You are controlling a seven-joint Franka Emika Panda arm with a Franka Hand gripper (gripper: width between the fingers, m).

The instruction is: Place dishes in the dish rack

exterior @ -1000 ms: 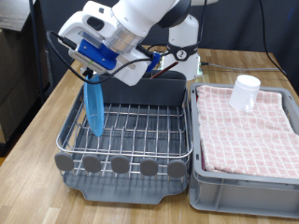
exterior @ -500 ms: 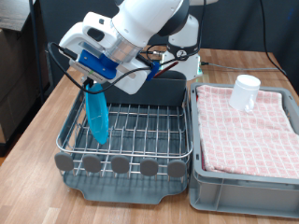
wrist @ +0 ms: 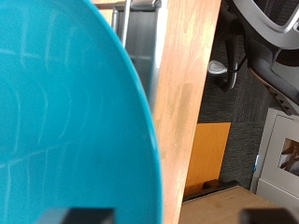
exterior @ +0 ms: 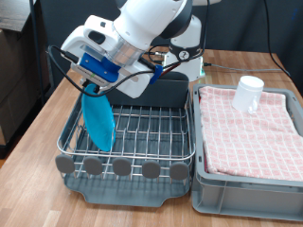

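Note:
My gripper (exterior: 92, 87) is opening at the top edge of the light-blue plate (exterior: 98, 123). The plate stands on edge inside the wire dish rack (exterior: 142, 132), near the rack's left side in the exterior view, leaning a little. In the wrist view the plate (wrist: 65, 121) fills most of the picture, and a dark fingertip (wrist: 84, 216) shows at its edge. The white mug (exterior: 249, 94) stands on the checkered cloth in the grey bin at the exterior view's right. The wooden spoon is out of view.
The grey bin (exterior: 248, 184) with the checkered cloth sits right of the rack. The tall grey cutlery holder (exterior: 169, 92) stands at the rack's back. A row of round grey knobs (exterior: 123, 167) lines the rack's front. The wooden table (exterior: 38, 132) extends to the left.
The plate has gone lower into the rack and turned, showing more of its face. The gripper has dropped slightly with it.

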